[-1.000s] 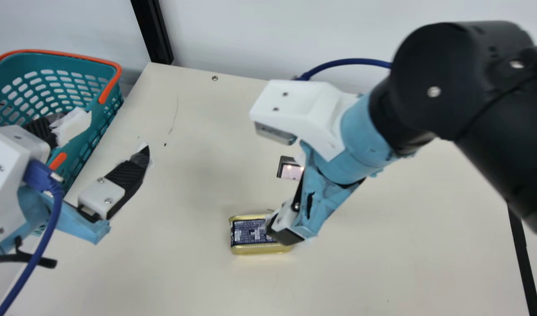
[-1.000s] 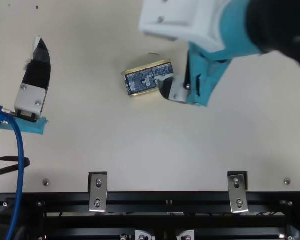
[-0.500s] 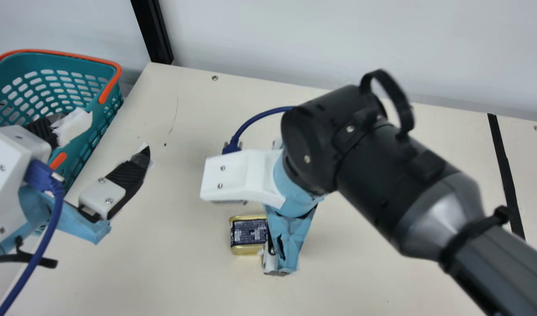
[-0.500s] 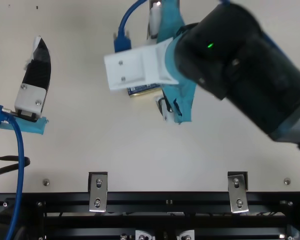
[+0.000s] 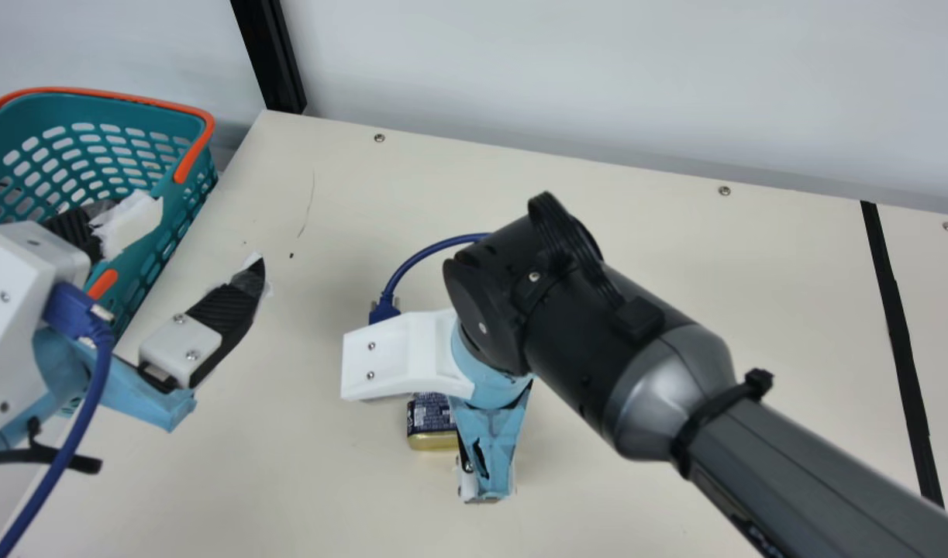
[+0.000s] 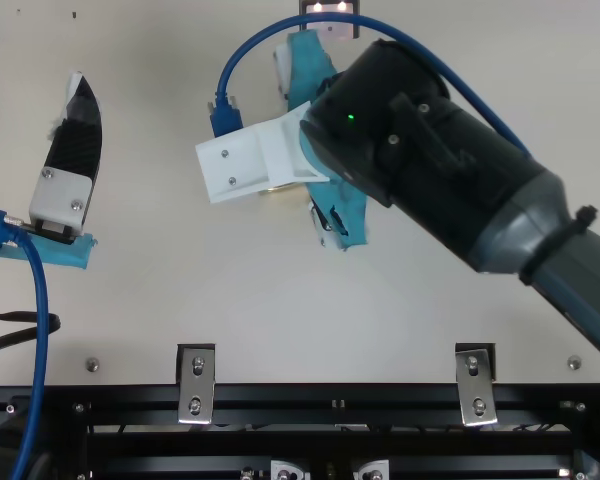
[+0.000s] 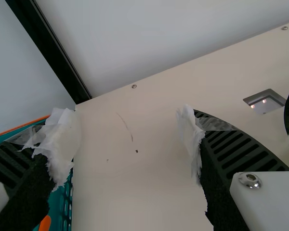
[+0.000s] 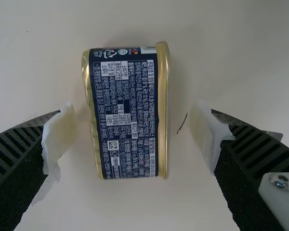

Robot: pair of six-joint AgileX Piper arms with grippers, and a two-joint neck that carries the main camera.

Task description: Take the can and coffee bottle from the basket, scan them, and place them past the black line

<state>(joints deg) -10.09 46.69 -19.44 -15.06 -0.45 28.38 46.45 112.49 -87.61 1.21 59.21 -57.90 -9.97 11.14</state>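
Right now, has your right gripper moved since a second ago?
Yes, my right gripper has moved toward the main view's left and bottom, farther from the black line.

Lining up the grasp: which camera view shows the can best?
The right wrist view: the can shows whole, unobstructed. The main view shows one end; the top view, a gold sliver; the left wrist view, perhaps a trace.

Can (image 5: 430, 417) partly hidden, main view

Place: robotics lab or workshop | Shown by: jointed black robot arm (image 5: 671, 395) above a cream tabletop (image 5: 636, 209), dark metal rails (image 6: 330, 396) with bolted brackets (image 6: 196, 384), blue cables (image 6: 40, 330), plain pale wall (image 5: 598, 77)
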